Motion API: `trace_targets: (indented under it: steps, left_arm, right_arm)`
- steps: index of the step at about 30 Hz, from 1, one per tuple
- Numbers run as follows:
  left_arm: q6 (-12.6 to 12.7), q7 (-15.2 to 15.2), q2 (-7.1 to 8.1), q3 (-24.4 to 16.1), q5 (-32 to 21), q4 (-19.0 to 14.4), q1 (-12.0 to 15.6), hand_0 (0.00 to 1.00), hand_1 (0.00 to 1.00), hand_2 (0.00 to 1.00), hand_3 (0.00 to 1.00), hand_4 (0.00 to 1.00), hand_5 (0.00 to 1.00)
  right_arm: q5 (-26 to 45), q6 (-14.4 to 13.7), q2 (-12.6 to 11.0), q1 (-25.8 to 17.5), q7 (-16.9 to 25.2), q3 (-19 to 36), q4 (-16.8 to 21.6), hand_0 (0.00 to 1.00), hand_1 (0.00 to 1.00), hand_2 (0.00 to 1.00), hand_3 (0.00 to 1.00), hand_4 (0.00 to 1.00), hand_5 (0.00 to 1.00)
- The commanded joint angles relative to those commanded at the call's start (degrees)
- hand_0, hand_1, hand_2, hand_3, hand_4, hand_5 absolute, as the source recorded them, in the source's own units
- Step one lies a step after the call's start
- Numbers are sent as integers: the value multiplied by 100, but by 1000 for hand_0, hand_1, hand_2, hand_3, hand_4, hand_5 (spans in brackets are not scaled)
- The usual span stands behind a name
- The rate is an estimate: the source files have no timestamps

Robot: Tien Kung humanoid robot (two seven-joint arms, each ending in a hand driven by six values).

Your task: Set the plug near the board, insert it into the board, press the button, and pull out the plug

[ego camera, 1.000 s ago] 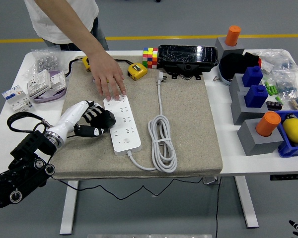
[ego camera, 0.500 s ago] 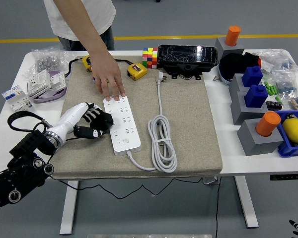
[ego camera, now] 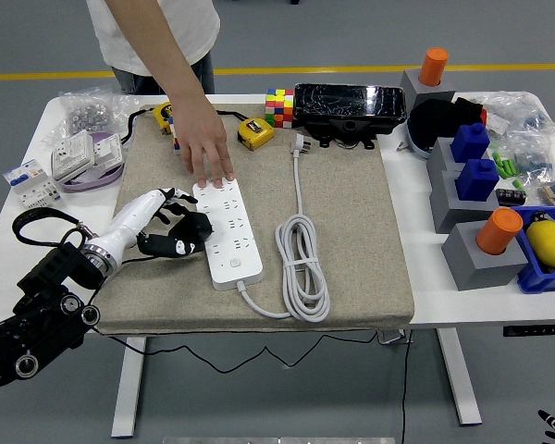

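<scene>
While idle: left hand (ego camera: 171, 231) curled around black plug, beside board (ego camera: 228, 232).
Plug (ego camera: 300, 143): at left hand, black, rigid; grip its body, cable trails.

On the beige mat covering the white worktop (ego camera: 416, 305), the left robot hand (ego camera: 171, 231) rests curled against the white rectangular power strip (ego camera: 229, 231). A person's hand (ego camera: 205, 153) presses the strip's far end. The white plug (ego camera: 299, 143) lies apart, unplugged.

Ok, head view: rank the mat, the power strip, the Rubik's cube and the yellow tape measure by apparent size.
1. Mat, by far the largest.
2. Power strip.
3. Rubik's cube and tape measure look about alike; both sit at the far edge, so I won't rank them.
</scene>
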Motion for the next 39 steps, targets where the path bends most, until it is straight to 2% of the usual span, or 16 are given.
trace_targets:
  steps: [3, 5, 6, 9, 11, 12, 16, 17, 18, 21, 28, 39]
  left_arm:
    - [260, -209, -2, -102, -44, -135, 100, 522, 695, 675, 727, 998, 295]
    - [537, -443, 5, -199, -75, -288, 223, 522, 695, 675, 727, 998, 295]
    - [721, -607, 11, -246, -143, -383, 310, 620, 745, 747, 733, 998, 439]
    - [1079, -894, 30, -307, -242, -545, 465, 620, 745, 747, 733, 998, 439]
    - [1400, -1057, 96, -341, -259, -809, 718, 620, 745, 747, 733, 998, 439]
    - [1455, -1037, 123, -346, -217, -916, 818, 684, 759, 745, 724, 989, 532]
    - [1361, -806, 221, -282, -30, -1185, 1152, 684, 759, 745, 724, 989, 532]
    - [1358, -789, 239, -247, 16, -1205, 1195, 684, 759, 745, 724, 989, 532]
    - [1357, -775, 257, -209, 63, -1224, 1237, 716, 770, 753, 725, 942, 531]
    - [1354, -698, 297, -89, 136, -1282, 1326, 716, 770, 753, 725, 942, 531]
    - [1273, -474, 279, 95, 204, -1240, 1258, 720, 777, 763, 725, 920, 525]
    - [1217, -363, 245, 295, 179, -1177, 1029, 730, 780, 766, 735, 902, 512]
  right_arm:
    - [-2, 2, -1, -8, -2, 5, 3, 562, 640, 626, 603, 965, 497]
    - [-4, 3, -3, -15, -3, 7, 3, 562, 640, 626, 603, 965, 497]
    - [-7, 3, -5, -17, -3, 8, 4, 562, 640, 626, 603, 965, 497]
    - [-12, 1, -8, -21, -1, 13, 8, 562, 640, 626, 603, 965, 497]
    - [-17, 2, -8, -29, -1, 13, 5, 562, 640, 626, 603, 965, 497]
    - [-19, 4, -6, -29, -1, 13, 0, 562, 641, 626, 602, 964, 496]
    - [-19, 12, 24, -25, 6, 17, -8, 562, 641, 626, 602, 964, 496]
    - [-22, 12, 29, -22, 9, 17, -3, 562, 641, 626, 602, 964, 496]
    - [-25, 11, 33, -18, 11, 19, 0, 563, 640, 625, 601, 963, 494]
    - [-32, 5, 35, -5, 16, 30, 1, 563, 640, 625, 601, 963, 494]
    - [-21, 15, 31, -3, 21, -2, -8, 562, 640, 625, 602, 964, 494]
    - [1, 10, 7, 0, 10, -57, -14, 562, 641, 626, 603, 964, 495]
